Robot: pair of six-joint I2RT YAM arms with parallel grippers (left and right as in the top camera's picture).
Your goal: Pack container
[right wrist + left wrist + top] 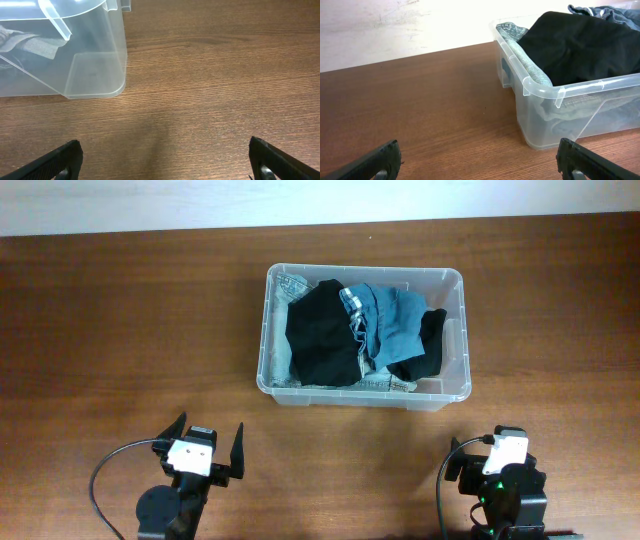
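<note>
Since the container (440, 392) at 12 o'clock looks packed with clothes (325, 335), left gripper (208, 432) and right gripper (164, 146) sit at 7 and 5 o'clock, jaws spread, empty, probably parked.

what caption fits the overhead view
Clear container packed with black and denim clothes; left gripper and right gripper open in front.

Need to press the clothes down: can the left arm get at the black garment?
Probably yes. The left claw is open and empty, only table lies between it and the container, which has no lid, and the black garment lies on top. It would have to clear the near rim.
</note>
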